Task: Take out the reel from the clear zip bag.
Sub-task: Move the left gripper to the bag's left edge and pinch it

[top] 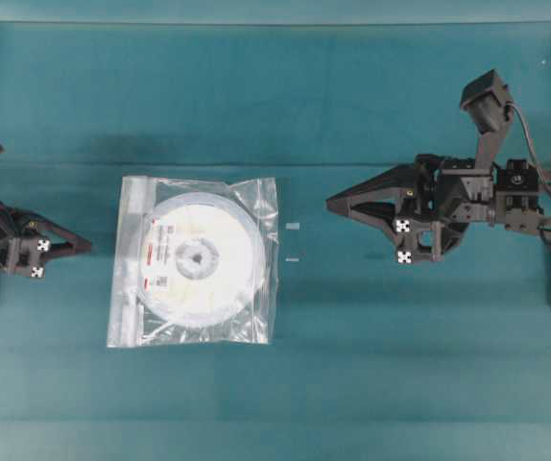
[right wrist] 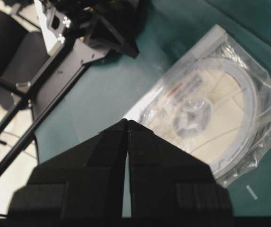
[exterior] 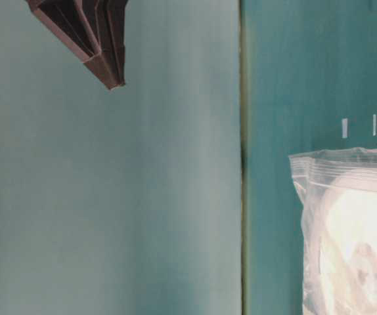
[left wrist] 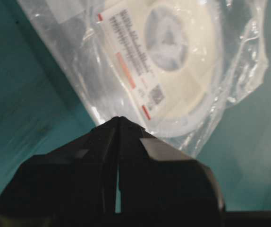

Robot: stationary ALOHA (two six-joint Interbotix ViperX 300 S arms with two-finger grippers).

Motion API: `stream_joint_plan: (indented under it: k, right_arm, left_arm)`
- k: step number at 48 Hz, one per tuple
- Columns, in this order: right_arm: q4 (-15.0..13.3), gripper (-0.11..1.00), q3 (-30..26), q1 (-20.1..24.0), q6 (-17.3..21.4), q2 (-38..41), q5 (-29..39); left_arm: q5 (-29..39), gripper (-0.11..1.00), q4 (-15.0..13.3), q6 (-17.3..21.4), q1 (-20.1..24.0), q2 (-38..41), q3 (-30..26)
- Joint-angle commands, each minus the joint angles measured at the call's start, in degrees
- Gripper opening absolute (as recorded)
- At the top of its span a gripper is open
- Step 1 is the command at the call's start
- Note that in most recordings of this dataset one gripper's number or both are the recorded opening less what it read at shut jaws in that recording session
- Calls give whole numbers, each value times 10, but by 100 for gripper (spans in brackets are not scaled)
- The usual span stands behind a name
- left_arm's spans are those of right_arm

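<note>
Teal table (top: 371, 346); both fingers (left wrist: 102, 142) together, empty.

the reel (left wrist: 173, 56) carries a white printed label (left wrist: 131, 61) with red bars, rows of fine print and a small square code, seen through the clear zip bag (left wrist: 239, 71); none of the print is sharp enough to read. black-and-white square marker tags (top: 404, 242) sit on the gripper housings, without letters.

Reel (top: 197, 257) flat inside clear zip bag (top: 133, 288)
</note>
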Motion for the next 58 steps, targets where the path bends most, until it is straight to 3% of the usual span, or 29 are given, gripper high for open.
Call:
stream_joint_plan:
  k: [1,8,18,22,28,43,58]
  right_arm:
    - [1,7,-11,-1,5,1,-5]
    - [1,19,-12,-2,6,8,-5]
    - [12,51,-12,-5,7,16,-7]
    - [17,65,-12,-8,7,19,-6]
    - [17,77,-13,-8,7,25,-7]
    - [17,77,-13,-8,7,29,-6]
    - [17,77,-13,-9,6,28,-9]
  left_arm:
    - [-33,-2,2,0,1,5,9]
    - [-49,19,2,-2,2,8,19]
    - [-48,78,1,-4,9,23,15]
    - [-50,94,1,-4,11,45,13]
    - [-69,86,1,-4,11,91,3]
    - [-186,88,1,-15,11,206,-19]
    - [-201,88,1,-31,11,297,-54]
